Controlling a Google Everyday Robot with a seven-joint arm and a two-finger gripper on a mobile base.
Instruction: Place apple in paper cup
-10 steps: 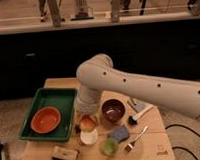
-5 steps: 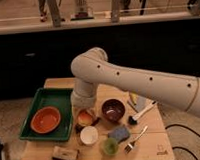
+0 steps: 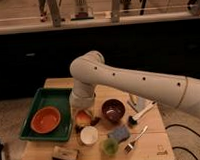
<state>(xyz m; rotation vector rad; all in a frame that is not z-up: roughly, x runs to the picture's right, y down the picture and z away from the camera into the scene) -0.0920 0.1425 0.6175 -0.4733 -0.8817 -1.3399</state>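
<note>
The apple [image 3: 83, 117], small and orange-red with a yellowish patch, sits on the table, just behind the white paper cup [image 3: 89, 135]. My gripper [image 3: 87, 121] is well above the table, its dark fingers closed, and it holds nothing. The paper cup stands upright near the table's front, its pale inside showing, apart from the apple. My white arm reaches in from the right across the table.
A green tray [image 3: 40, 99] on the left holds a large orange bowl [image 3: 44, 120]. A dark brown bowl [image 3: 114, 109], a green cup [image 3: 110, 146], a blue sponge [image 3: 119, 134], a fork [image 3: 135, 140], a brush [image 3: 139, 114] and a brown bar [image 3: 65, 154] lie around on the wooden table [image 3: 152, 142].
My arm has swung left and back a little; the apple stayed in place just behind the cup.
</note>
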